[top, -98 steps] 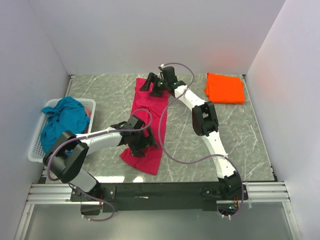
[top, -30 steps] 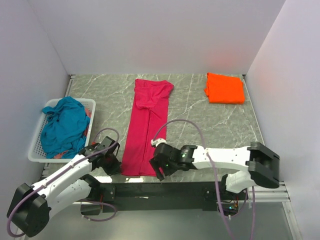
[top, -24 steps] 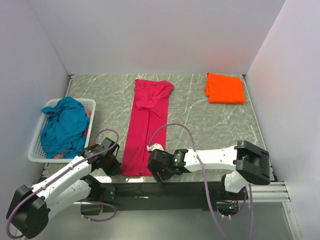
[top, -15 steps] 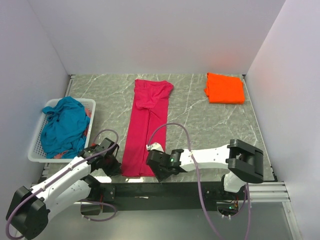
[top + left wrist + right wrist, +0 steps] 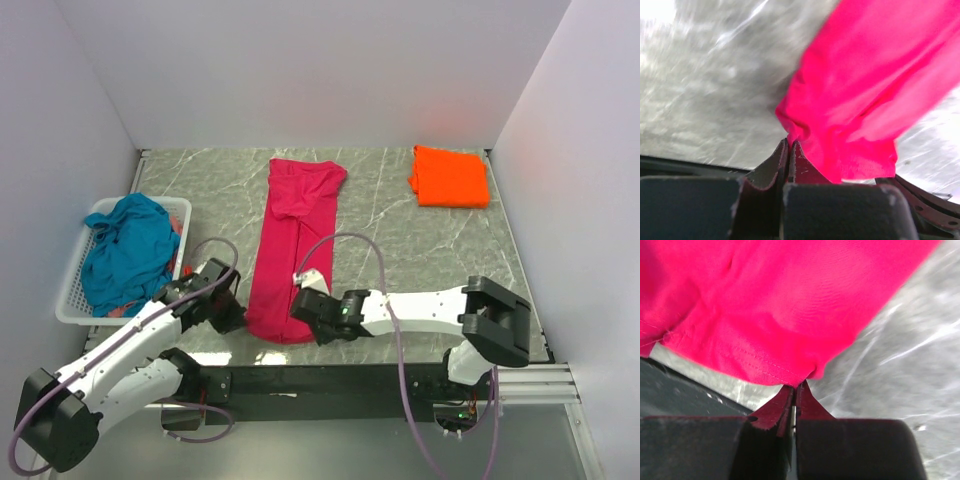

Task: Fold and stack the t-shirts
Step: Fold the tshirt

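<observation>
Pinching the near hem corners of the magenta-pink t-shirt [image 5: 295, 230] are the left gripper [image 5: 789, 145] and right gripper [image 5: 796, 386], each clamped on cloth with jaws all but meeting. Shirt lies as a long strip down mid-table, near end held smooth just short of the front edge; orange t-shirt [image 5: 449, 176] sits folded far right. Judgement: raise both corners level and carry them together toward the collar — uneven travel would skew the fold.

White-walled booth around a grey marble-pattern tabletop [image 5: 440, 260].
Plain matte white back wall [image 5: 320, 70], left wall [image 5: 50, 150] and right wall [image 5: 585, 200] meet the tabletop's edges; silver aluminium rails [image 5: 535, 384] run along its near edge, duller grey surface [image 5: 330, 455] below. Light even, soft; pale glare on the marble in wrist views.
</observation>
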You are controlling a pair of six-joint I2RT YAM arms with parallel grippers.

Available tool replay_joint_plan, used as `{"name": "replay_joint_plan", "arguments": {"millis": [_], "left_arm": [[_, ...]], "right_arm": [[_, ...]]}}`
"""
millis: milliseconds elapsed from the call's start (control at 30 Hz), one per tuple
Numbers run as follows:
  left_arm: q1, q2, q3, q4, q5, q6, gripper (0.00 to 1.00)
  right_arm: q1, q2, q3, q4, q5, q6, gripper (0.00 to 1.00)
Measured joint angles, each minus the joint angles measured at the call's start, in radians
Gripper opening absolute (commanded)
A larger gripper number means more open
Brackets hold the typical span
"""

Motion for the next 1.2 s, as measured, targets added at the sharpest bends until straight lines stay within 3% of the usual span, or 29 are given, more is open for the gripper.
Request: {"name": "replay_joint_plan", "arguments": {"millis": [367,700,1200], "left_arm": [[0.052,0.169,0.219,0.156,-0.123,0.044,0.01],[0.151,0.503,0.504,0.296,-0.142,0.184,0.01],[0.225,0.806,0.702,0.352,-0.084,0.305,0.01]], "right_arm": [[-0.265,-0.086,0.100,0.043,0.013,-0.070,0.00],[-0.455,0.002,0.251,0.080,-0.043,-0.140,0.00],[-0.605,0.224,0.444,0.089,-0.183,-0.208,0.00]]}}
